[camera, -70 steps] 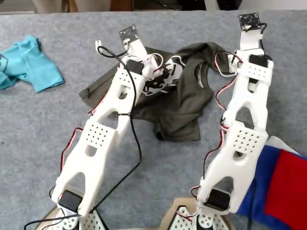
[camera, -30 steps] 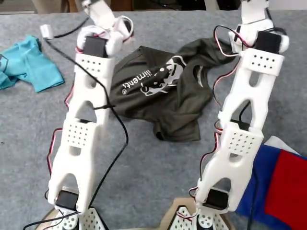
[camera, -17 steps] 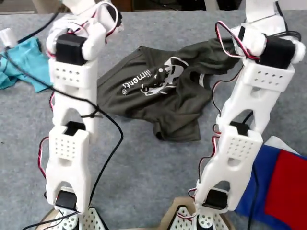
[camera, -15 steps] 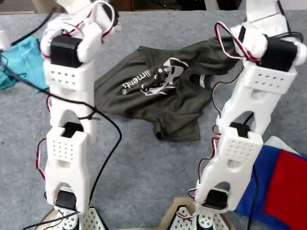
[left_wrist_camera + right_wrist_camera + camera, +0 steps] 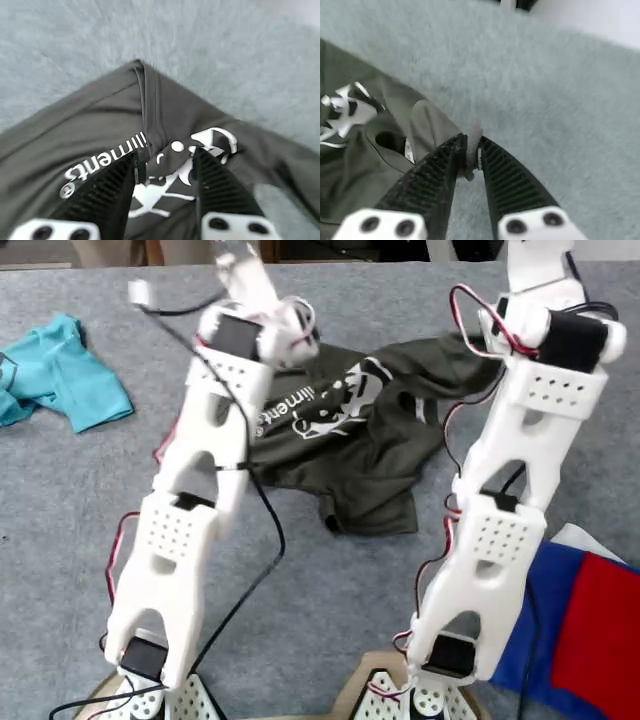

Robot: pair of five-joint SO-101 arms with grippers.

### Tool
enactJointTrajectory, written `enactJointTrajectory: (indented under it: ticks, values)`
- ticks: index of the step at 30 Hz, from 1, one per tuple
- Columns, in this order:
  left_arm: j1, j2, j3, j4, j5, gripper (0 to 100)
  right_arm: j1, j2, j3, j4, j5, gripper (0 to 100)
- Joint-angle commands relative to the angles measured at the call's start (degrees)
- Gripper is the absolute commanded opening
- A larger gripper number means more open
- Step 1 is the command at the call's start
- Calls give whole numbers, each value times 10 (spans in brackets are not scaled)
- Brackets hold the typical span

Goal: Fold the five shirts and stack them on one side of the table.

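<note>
The dark olive shirt [image 5: 385,460] lies crumpled and unfolded at upper centre of the grey table [image 5: 330,610], print side up, with one part bunched toward the upper right of the high view under the right arm. A teal shirt [image 5: 65,375] lies loose at the upper left edge. A blue and red garment [image 5: 590,630] sits at the lower right corner. The left gripper [image 5: 165,156] hangs over the printed chest area with its jaws partly open, nothing between them, and the white graphic visible in the gap. The right gripper [image 5: 471,149] sits at the shirt's edge by the collar opening, over bare table, with its jaws closed to a narrow slit. A thin pale sliver shows in that slit, and whether it is cloth cannot be told. Handling assessment: the shirt is light, soft and limp. It will sag and drape from any single hold and will drag across the felt-like surface rather than slide freely. Recommended hold points are the seamed edges, namely shoulder, sleeve hem or bottom hem, where the layers are thicker and a pinch is less likely to slip. Grasp two well-separated edge points, one per arm, to spread the cloth flat before folding. Avoid pinching the mid-panel, since that only gathers more wrinkles.
</note>
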Motion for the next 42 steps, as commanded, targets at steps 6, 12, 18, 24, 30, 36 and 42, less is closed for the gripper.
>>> enactJointTrajectory:
  ticks: [6, 12, 18, 24, 30, 36, 42]
  values:
    - [5, 136, 4, -129, 28, 178, 15, 129, -23, -74, 0, 5]
    - [7, 146, 2, -175, 70, 178, 14, 164, -24, -105, 0, 5]
    - [43, 153, -28, -143, 100, 178, 14, 167, -23, -106, 0, 5]
    - [58, 153, 9, -145, 105, 134, 15, 167, -23, -107, 1, 5]
    - [29, 153, 13, -167, 147, 131, 16, 167, -24, -107, 1, 5]
    - [23, 153, 24, -183, 159, 131, 16, 165, -24, -105, 1, 5]
    - [24, 153, 37, -195, 178, 131, 16, 165, -24, -105, 1, 5]
